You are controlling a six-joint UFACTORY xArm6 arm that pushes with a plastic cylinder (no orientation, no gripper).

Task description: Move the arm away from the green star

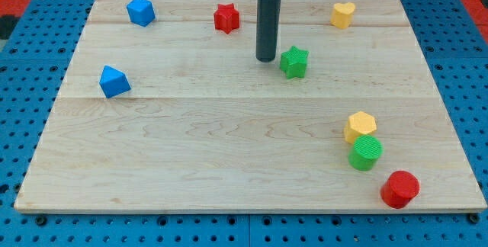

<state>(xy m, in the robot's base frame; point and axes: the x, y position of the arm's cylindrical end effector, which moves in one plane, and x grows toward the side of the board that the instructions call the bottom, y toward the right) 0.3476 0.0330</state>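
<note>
The green star (293,62) lies on the wooden board (229,140), right of centre near the view's top. My rod comes down from the view's top, and my tip (266,59) rests on the board just left of the green star, with a small gap between them.
A red star (226,18) and a blue block (141,11) lie at the top left, a yellow heart (343,14) at the top right. A blue block (114,81) lies at the left. A yellow hexagon (360,126), a green cylinder (366,153) and a red cylinder (400,189) cluster at the bottom right.
</note>
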